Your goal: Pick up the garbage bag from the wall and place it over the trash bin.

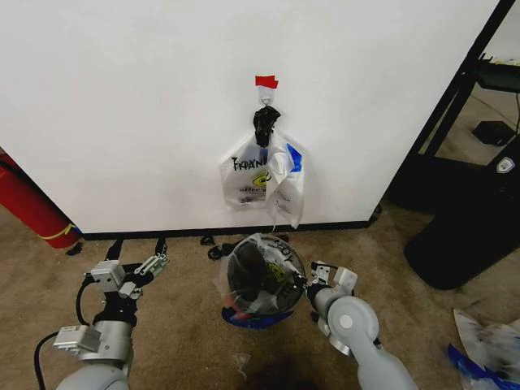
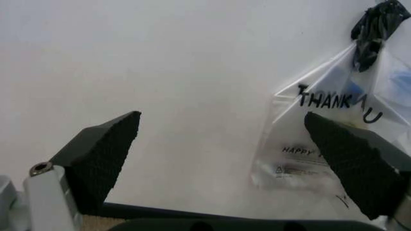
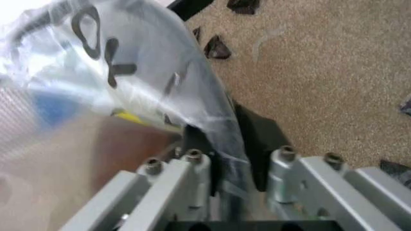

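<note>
Garbage bag (image 1: 258, 276) already draped over trash bin (image 1: 253, 315) on carpet, near wall (image 1: 122, 106). We judge film light, limp, slick, tear-prone; best hold is bunched rim edge.

Right gripper (image 1: 311, 283) opening around bag edge at bin's right rim.

Left gripper (image 1: 140, 270) hangs wide open left of bin, empty.

Tied THANK YOU bags (image 1: 264, 180) hang on hook (image 1: 266, 97) just beyond bin; red cylinder (image 1: 28, 203) far left. Open carpet near side.

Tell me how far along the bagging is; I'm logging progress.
Mostly done: the garbage bag already drapes over the trash bin. In hand: the right tool is opening around the bag's edge beside the bin. Left: releasing it. The left tool hangs open near the wall.
</note>
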Available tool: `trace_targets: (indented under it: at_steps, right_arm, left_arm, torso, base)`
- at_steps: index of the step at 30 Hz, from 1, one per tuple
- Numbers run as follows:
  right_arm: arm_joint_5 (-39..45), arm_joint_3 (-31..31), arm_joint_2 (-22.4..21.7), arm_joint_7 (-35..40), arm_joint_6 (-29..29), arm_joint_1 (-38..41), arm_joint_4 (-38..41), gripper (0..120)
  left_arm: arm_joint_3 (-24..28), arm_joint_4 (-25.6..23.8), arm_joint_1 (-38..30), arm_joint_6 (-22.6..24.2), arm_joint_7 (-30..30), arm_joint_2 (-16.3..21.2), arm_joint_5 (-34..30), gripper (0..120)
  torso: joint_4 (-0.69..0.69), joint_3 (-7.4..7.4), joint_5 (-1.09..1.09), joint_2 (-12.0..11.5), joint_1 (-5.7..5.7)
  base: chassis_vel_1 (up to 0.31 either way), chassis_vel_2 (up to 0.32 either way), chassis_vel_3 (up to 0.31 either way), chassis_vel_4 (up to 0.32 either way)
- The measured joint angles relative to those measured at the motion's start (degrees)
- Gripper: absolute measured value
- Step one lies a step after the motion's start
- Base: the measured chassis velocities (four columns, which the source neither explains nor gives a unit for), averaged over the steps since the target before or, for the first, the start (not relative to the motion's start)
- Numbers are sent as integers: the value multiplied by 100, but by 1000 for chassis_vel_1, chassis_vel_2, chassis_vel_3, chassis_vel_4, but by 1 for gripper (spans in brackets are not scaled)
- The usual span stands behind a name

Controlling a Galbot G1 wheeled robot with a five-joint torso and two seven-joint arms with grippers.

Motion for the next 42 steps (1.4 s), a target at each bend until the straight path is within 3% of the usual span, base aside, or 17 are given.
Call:
trace_targets:
  at_steps: [4, 7, 21, 30, 36, 37, 42]
  right_arm:
    - [-106, 13, -30, -271, 35, -100, -50, 33]
    - [-150, 33, -33, -400, 90, -140, -84, 39]
    - [-440, 93, -44, -1340, 608, -498, -29, 94]
    - [-704, 150, -97, -1902, 1013, -646, 88, 100]
    - [-2565, 499, -97, -2536, 2469, -1456, 798, 100]
    - [-2565, 499, -97, -2536, 2469, -1456, 798, 100]
    - [-4349, 908, -36, -2694, 4212, -2271, 1110, 100]
  left_arm:
    - [109, 10, -59, 52, -12, 42, -31, 100]
    - [145, 10, -83, 80, -16, 42, -50, 100]
    - [327, 19, -71, 99, -23, -48, -23, 100]
    - [323, -22, -104, 107, -44, 13, -36, 100]
    - [537, 149, -208, 106, -90, -131, 151, 100]
    - [537, 149, -208, 106, -90, -131, 151, 100]
    - [752, 146, -282, 112, -105, -251, 450, 100]
  torso:
    - [0, 0, 0, 0, 0]
    - [0, 0, 0, 0, 0]
    - [1, 0, 0, 0, 0]
    - [1, 0, 1, 0, 0]
    - [-1, 0, -1, 0, 0]
    - [-1, 0, -1, 0, 0]
    - [1, 0, 0, 0, 0]
  base:
    - [0, 0, 0, 0]
    - [0, 0, 0, 0]
    - [0, 0, 0, 0]
    - [0, 0, 0, 0]
    - [0, 0, 0, 0]
    - [0, 0, 0, 0]
    - [0, 0, 0, 0]
